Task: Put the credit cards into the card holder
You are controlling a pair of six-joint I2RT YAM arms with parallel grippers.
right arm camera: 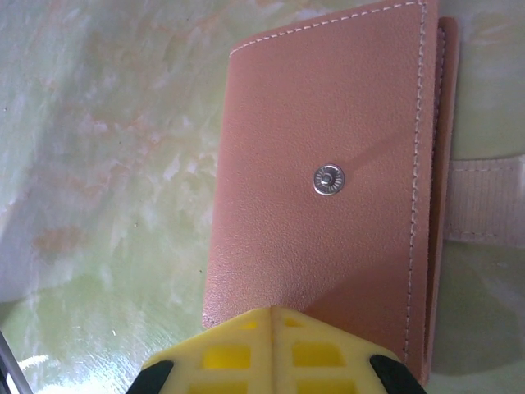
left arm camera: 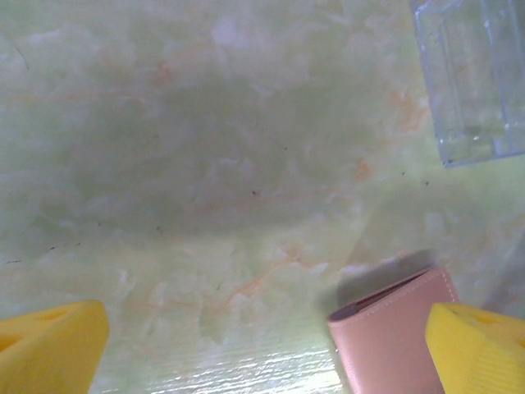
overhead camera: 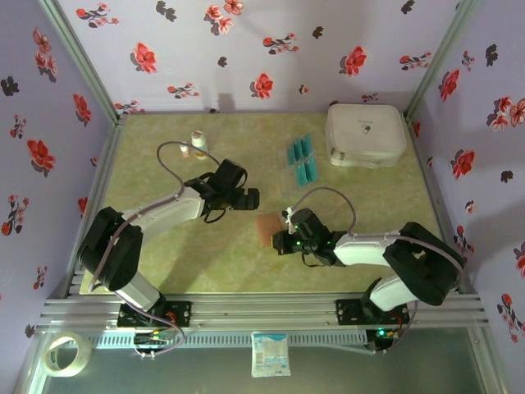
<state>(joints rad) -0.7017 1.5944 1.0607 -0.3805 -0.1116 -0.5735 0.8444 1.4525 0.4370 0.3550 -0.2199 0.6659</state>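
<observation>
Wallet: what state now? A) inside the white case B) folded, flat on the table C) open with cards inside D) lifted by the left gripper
B: the wallet lies folded on the table, outer leather up, with the blue cards lying apart from it.

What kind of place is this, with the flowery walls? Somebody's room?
Likely a small robot test booth, not a home: flower-papered walls fitted to a bare silver metal frame, two black-and-white robot arms bolted to its front rail, and a green marbled tabletop.
</observation>
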